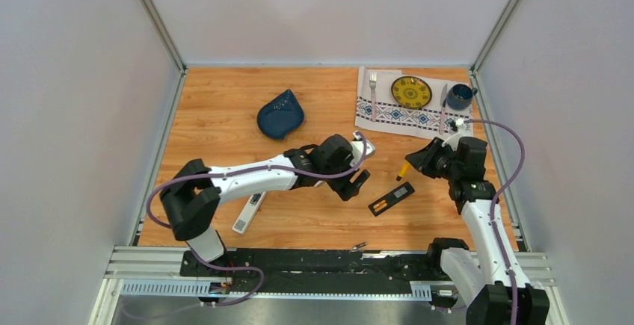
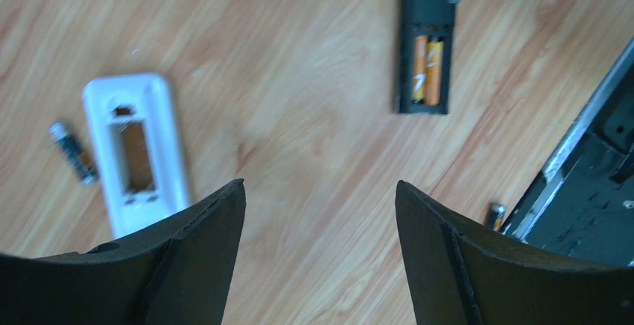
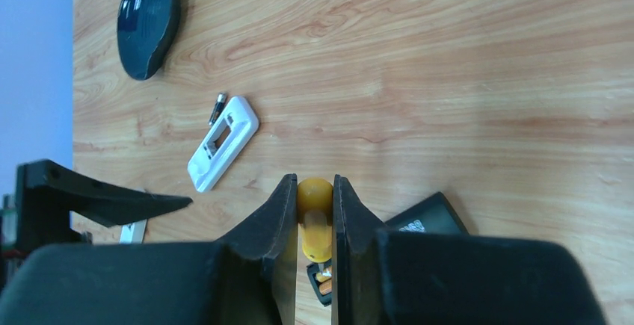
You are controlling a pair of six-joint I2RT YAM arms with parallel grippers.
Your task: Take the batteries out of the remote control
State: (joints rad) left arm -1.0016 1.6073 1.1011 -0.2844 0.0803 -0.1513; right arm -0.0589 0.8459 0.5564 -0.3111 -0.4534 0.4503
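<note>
A black remote (image 1: 392, 199) lies back-up on the table with its compartment open and two orange-gold batteries (image 2: 426, 71) inside; the batteries also show in the right wrist view (image 3: 324, 284). My left gripper (image 2: 319, 184) is open and empty, hovering left of the black remote (image 2: 428, 48). My right gripper (image 3: 315, 179) is shut on an orange-handled screwdriver (image 3: 315, 213), whose tip points down at the battery bay. A white remote (image 2: 138, 149) lies with an empty bay and a dark grey battery (image 2: 72, 152) beside it. Another battery (image 2: 495, 215) lies by the front rail.
A second white remote (image 1: 249, 213) lies near the left arm's base. A dark blue dish (image 1: 280, 113) sits at the back. A patterned cloth (image 1: 389, 116) at the back right holds a yellow plate (image 1: 411, 92), a blue mug (image 1: 459, 97) and a fork (image 1: 373, 86).
</note>
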